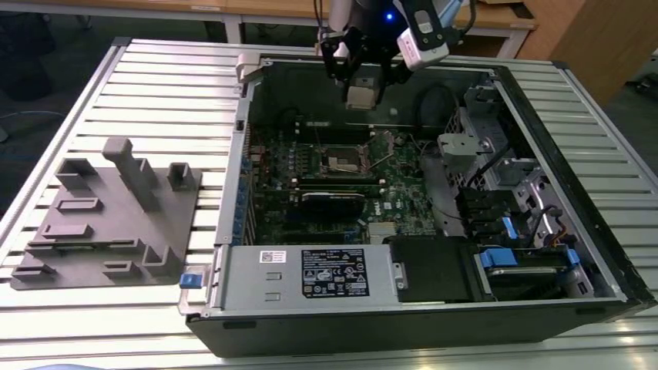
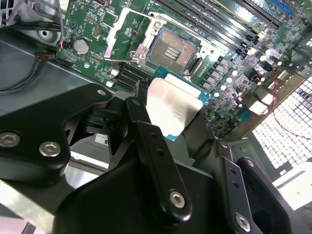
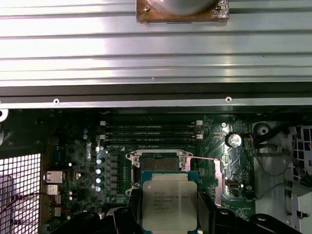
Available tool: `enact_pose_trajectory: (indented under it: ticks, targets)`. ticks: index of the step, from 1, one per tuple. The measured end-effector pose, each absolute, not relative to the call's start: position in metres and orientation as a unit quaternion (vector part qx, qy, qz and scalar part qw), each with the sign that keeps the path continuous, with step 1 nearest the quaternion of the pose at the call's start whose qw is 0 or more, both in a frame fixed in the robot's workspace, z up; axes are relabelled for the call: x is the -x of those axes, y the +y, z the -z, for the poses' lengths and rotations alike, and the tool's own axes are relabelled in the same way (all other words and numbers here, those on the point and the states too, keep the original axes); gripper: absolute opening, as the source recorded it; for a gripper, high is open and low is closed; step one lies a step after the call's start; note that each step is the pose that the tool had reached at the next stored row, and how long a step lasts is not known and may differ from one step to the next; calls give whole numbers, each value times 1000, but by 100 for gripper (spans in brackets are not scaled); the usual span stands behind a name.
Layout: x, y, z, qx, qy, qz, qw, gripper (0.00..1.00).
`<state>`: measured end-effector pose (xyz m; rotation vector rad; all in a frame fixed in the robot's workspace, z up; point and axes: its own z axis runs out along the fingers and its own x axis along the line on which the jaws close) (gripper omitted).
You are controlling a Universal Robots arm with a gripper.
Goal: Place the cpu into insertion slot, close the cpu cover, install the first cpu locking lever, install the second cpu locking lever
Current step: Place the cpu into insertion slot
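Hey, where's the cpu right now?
In the exterior view the cpu is held in the hand, raised above the far part of the open computer case, over the motherboard and not yet in the insertion slot.

Your cpu (image 3: 169, 202), grey-topped with a thin green edge, hangs well above the insertion slot (image 3: 158, 163), whose dark centre lies bare. The silvery cpu cover (image 2: 116, 28) is swung open beside it.

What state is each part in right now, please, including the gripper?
cpu: held above the board, not seated.
insertion slot: empty, contacts exposed.
cpu cover: swung open, off the slot.
gripper: shut on the cpu.
computer case: lying flat, side open.
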<state>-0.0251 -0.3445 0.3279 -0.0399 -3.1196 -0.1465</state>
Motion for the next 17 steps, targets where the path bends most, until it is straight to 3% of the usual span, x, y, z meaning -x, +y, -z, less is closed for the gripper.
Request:
enact_pose_trajectory:
  ticks: [17]
  targets:
    - [25, -345, -317, 13, -999, 47, 9, 54]
